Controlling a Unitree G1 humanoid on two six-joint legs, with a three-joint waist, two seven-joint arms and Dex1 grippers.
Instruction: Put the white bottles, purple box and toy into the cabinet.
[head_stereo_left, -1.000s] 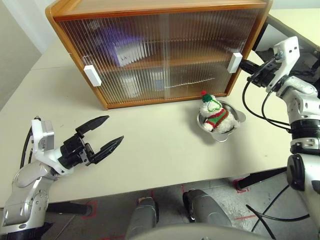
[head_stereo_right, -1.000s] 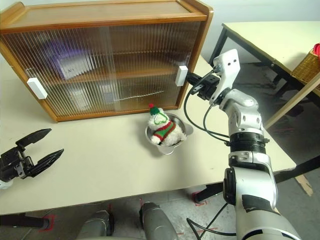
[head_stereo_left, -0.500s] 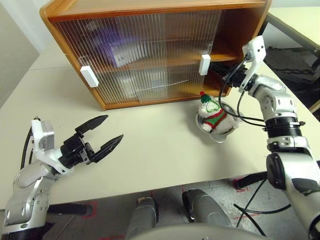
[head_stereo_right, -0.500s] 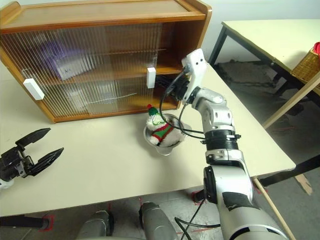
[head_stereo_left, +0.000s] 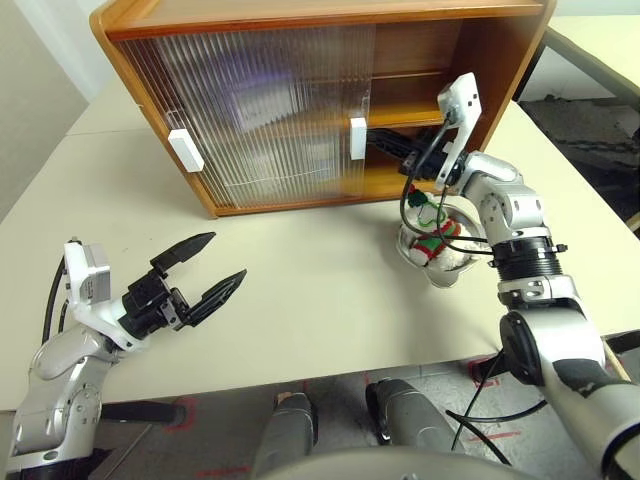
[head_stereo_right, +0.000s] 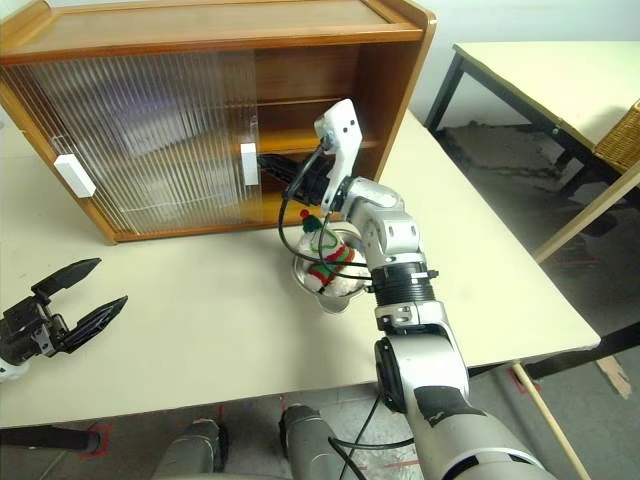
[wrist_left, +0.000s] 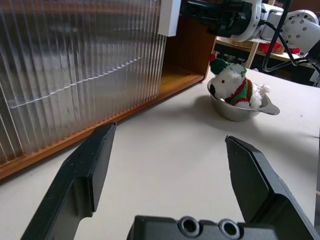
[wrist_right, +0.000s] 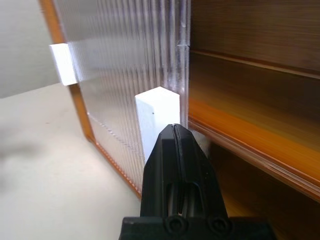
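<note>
Even bright light, soft shadows, sharp focus.

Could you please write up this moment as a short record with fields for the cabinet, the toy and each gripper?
cabinet: orange-brown wooden two-shelf cabinet; its right ribbed translucent sliding door is slid left, leaving the right side open
door handle: white rectangular handle at that door's edge
toy: fluffy white plush toy in a striped sweater and green hat, sitting in a shallow metal bowl on the table before the cabinet
right gripper: shut, tips against the handle
left gripper: open, above the table, holding nothing
</note>
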